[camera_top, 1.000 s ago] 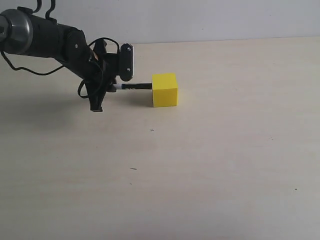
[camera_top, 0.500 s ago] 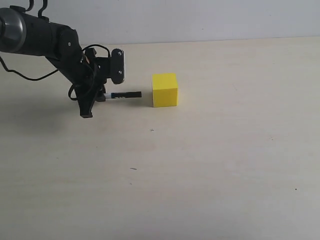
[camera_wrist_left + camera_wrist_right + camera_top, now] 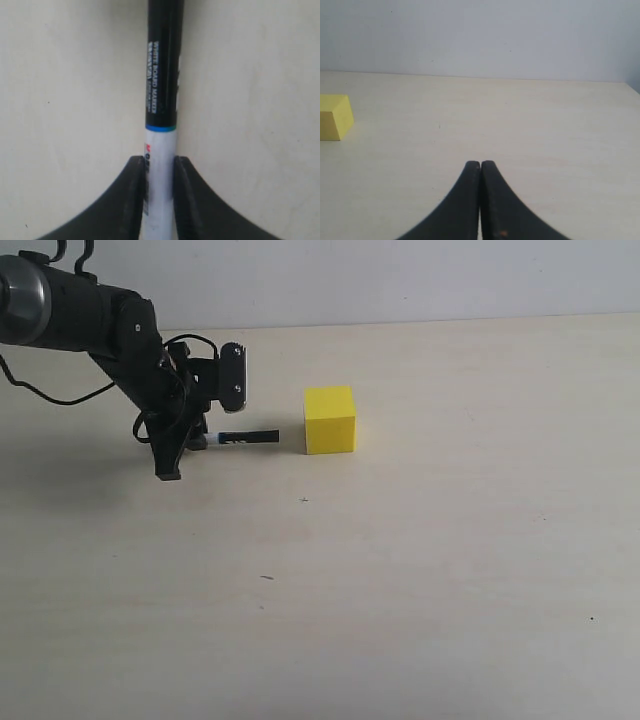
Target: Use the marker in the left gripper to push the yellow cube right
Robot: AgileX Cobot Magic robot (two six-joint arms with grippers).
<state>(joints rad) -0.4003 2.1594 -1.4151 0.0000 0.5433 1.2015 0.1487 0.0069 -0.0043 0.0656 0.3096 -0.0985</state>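
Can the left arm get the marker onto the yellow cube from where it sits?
Probably yes. The left gripper holds the marker roughly level, its tip pointing at the yellow cube, with only a short bare stretch of table between them.

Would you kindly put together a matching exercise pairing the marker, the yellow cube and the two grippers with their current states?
1. marker
2. yellow cube
3. left gripper
4. right gripper

A. shut, holding nothing
B. resting on the table, touched by nothing
C. black end aimed at the yellow cube, not touching
D. shut on a white barrel

Pairs: 1-C, 2-B, 3-D, 4-A
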